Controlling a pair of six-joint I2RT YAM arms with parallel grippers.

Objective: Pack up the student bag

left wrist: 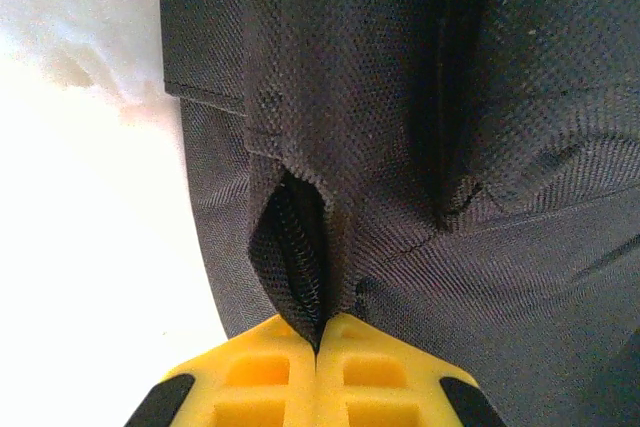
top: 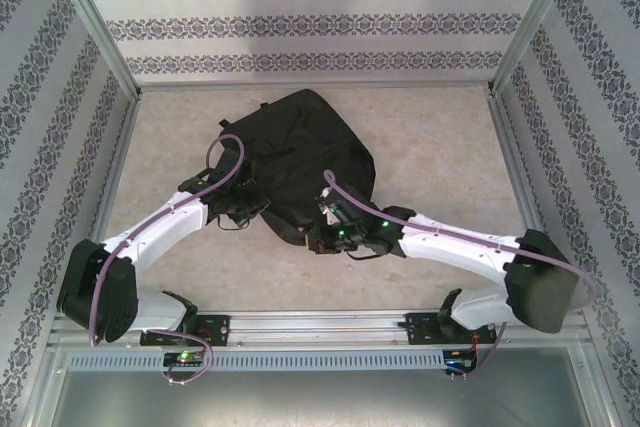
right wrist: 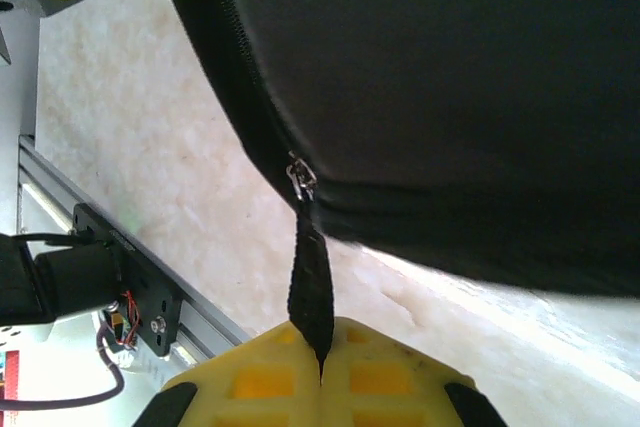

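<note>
Pinching the backpack (left wrist: 420,97) by the fabric beside its zipper teeth (left wrist: 300,257) in our closed left gripper (left wrist: 318,332), we should anchor it firmly while our right gripper (right wrist: 321,347), clamped on the zipper pull strap (right wrist: 308,267) just ahead of it, draws steadily along the track.

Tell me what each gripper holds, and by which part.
Left gripper: the student bag, at the zipper edge. Right gripper: its zipper pull strap.

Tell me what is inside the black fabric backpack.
The black fabric backpack shows only cloth and zipper teeth; any contents are covered. The left gripper pinches fabric by the zipper, the right gripper pinches the black pull strap.
</note>
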